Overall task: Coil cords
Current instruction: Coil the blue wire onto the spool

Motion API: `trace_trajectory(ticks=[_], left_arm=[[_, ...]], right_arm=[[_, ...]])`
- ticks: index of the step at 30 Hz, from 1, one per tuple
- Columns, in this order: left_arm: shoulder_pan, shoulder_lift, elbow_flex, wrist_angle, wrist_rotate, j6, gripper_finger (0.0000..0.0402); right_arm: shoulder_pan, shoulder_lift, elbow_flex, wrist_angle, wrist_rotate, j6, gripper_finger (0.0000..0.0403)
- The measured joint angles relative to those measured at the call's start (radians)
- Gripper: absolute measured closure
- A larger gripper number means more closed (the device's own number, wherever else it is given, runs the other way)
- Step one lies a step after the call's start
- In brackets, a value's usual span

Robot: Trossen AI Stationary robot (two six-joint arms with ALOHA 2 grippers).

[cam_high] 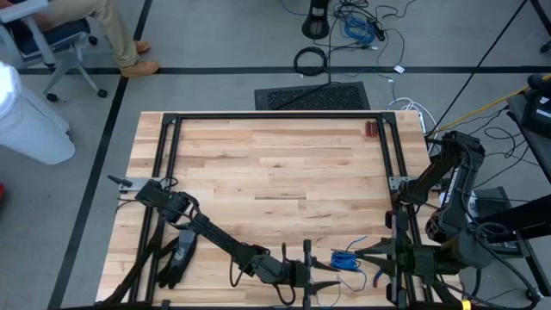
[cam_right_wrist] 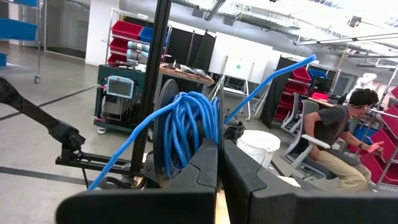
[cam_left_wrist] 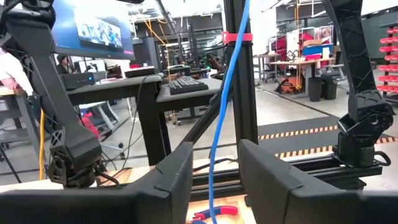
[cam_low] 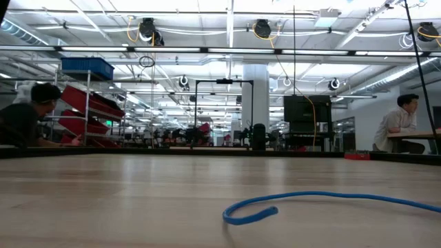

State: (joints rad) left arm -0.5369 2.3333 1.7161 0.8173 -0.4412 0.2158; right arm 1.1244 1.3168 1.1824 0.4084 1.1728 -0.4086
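The right end effector (cam_right_wrist: 219, 163) is clamped on the coiled blue cord (cam_right_wrist: 189, 134) at the desk's (cam_high: 275, 164) near edge. The left end effector (cam_left_wrist: 214, 180), narrowly open, straddles the cord's tail.

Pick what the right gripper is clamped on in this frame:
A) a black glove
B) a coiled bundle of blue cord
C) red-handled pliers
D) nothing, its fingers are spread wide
B: in the right wrist view the right gripper has its fingers pressed together on the blue cord bundle, whose loops rise just above them and whose tails run off to both sides.
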Motion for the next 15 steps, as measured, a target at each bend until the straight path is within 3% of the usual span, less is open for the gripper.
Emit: trace_trajectory(ticks=[8,15], left_arm=[[0.003,0.0,0.0,0.002,0.072,0.0,0.0314],[0.006,0.0,0.0,0.004,0.075,0.0,0.0363]], right_arm=[[0.0,0.0,0.0,0.0,0.0,0.0,0.0403],[0.0,0.0,0.0,0.0,0.0,0.0,0.0403]])
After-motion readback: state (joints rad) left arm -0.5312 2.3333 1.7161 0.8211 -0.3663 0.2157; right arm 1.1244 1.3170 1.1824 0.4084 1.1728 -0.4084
